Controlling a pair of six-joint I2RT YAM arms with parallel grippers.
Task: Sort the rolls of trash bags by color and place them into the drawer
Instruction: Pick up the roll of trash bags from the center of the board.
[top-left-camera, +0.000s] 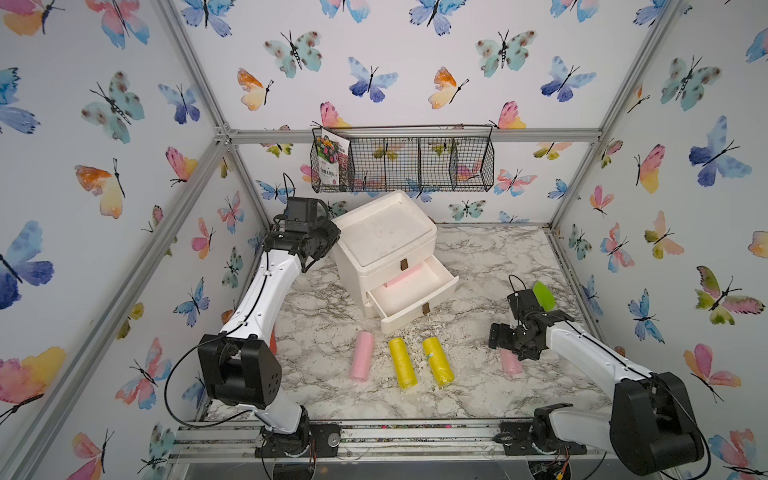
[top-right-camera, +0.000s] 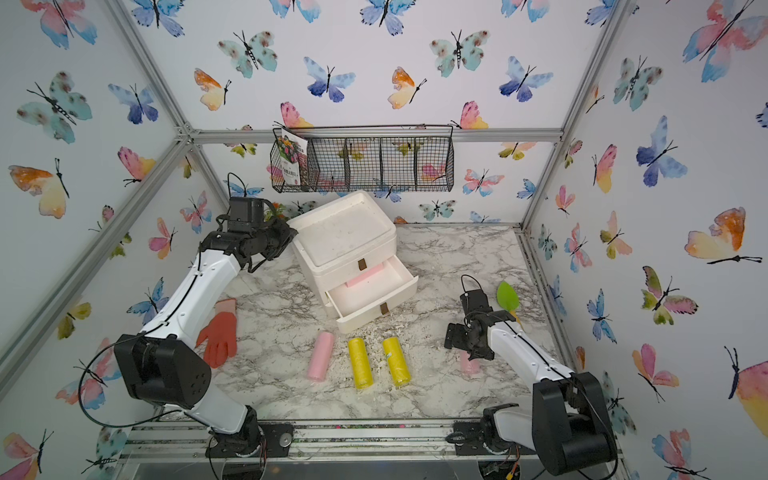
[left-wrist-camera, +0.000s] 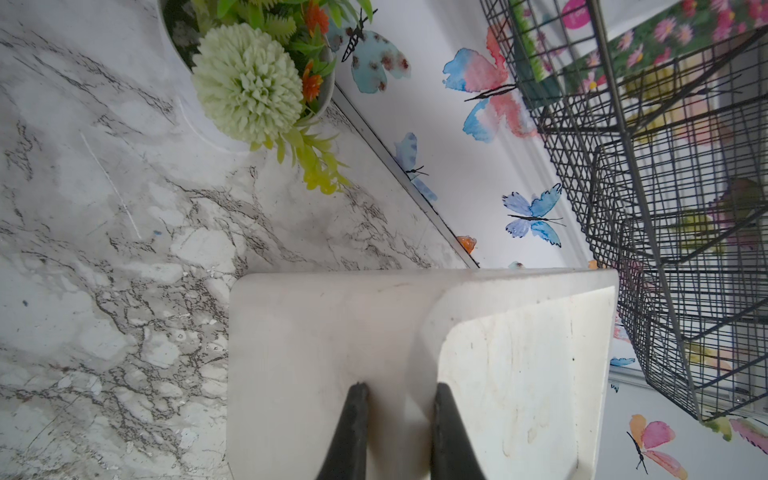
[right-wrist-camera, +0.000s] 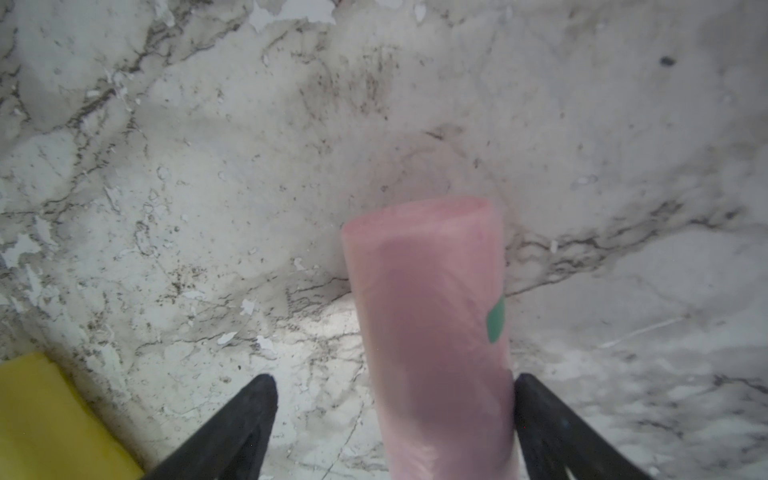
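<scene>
- Right pincer (right-wrist-camera: 395, 377) gapes wide, gripping nothing; the pink roll (right-wrist-camera: 432, 324) lies between its fingers, long axis along them.
- Left pincer (left-wrist-camera: 401, 384) pinches the cabinet (left-wrist-camera: 332, 332) rim, well apart.

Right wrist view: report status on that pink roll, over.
Right gripper open, straddling pink roll on table. Left gripper clamped on cabinet rim. Drawer open. Yellow roll close beside, not blocking.

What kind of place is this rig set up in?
Probably a staged lab cell, not a real home: an aluminium frame carrying butterfly wallpaper, a marble-print tabletop, and a mounting rail along the front.
</scene>
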